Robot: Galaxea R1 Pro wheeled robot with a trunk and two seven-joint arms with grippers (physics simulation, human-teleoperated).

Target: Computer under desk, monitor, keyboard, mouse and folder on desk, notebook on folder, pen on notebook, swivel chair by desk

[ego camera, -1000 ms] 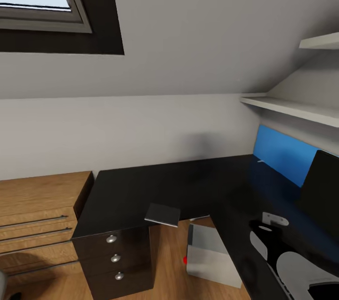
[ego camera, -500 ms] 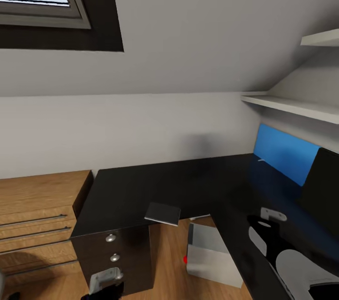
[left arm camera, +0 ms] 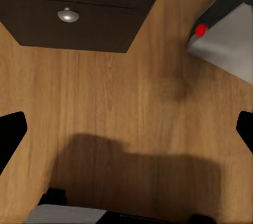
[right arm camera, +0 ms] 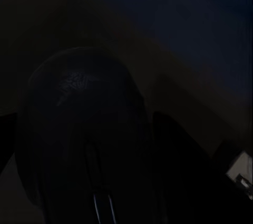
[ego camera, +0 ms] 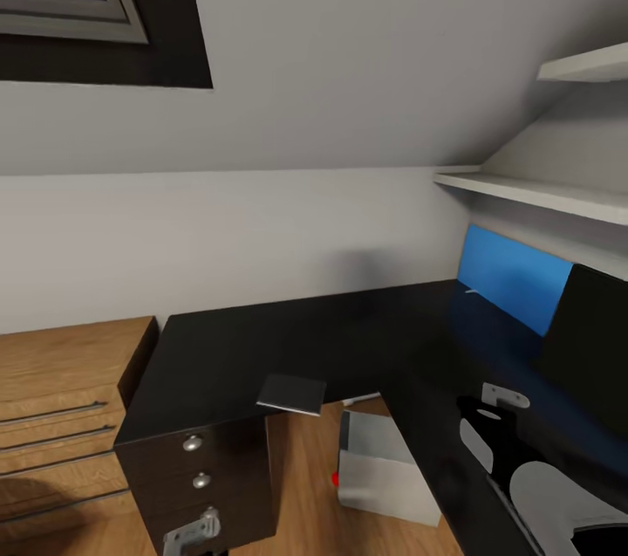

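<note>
Grey sloped walls frame a black L-shaped surface. Left gripper, fingers spread wide, hangs low by the drawers; the notebook lies above and right of it, overhanging the edge. Right gripper hovers close over the mouse; its spread I cannot tell.

Wood floor, desk drawer knob (silver), computer.

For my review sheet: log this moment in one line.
notebook on desk corner | computer under desk | monitor on desk | mouse near right gripper | left gripper open over floor
</note>
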